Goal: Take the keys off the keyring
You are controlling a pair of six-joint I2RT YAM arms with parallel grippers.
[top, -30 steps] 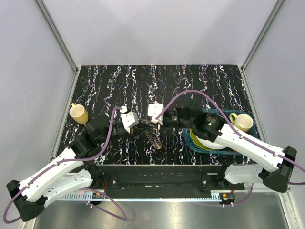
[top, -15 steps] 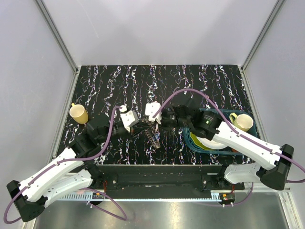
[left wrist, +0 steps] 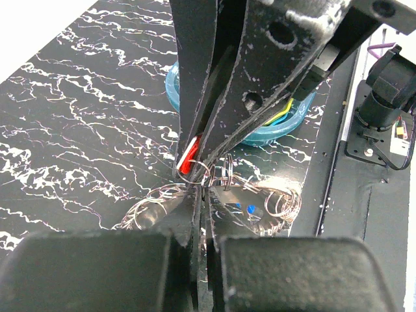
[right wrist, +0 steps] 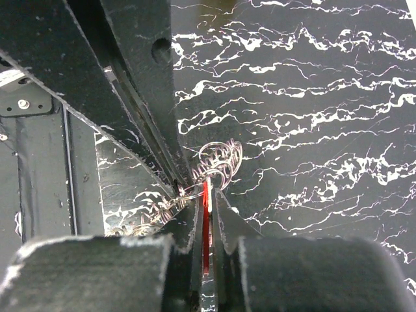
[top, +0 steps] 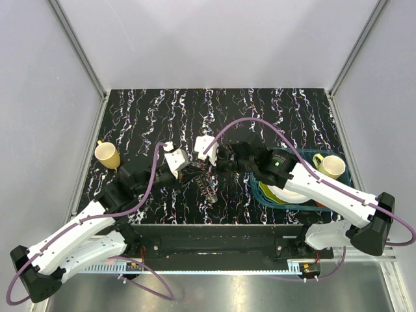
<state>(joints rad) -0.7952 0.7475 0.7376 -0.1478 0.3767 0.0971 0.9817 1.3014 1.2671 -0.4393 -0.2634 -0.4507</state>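
Note:
The keyring (top: 207,188) is a coil of thin silvery rings hanging between my two grippers well above the table. My left gripper (top: 190,171) is shut on one of its rings; in the left wrist view (left wrist: 201,195) the coils (left wrist: 281,200) trail off to the right. My right gripper (top: 208,168) faces it and is shut on the red key (right wrist: 207,214), which also shows in the left wrist view (left wrist: 189,157). The key still sits on a ring beside the coil (right wrist: 221,159). The blue key (left wrist: 250,208) shows faintly under the coils.
A yellow cup (top: 107,155) stands at the left. A blue tray (top: 266,194) with plates and a yellow mug (top: 330,167) sits at the right, under my right arm. The table's front edge is below the grippers.
My right gripper has shut on the red key. The left gripper has barely moved and the coil still hangs between them.

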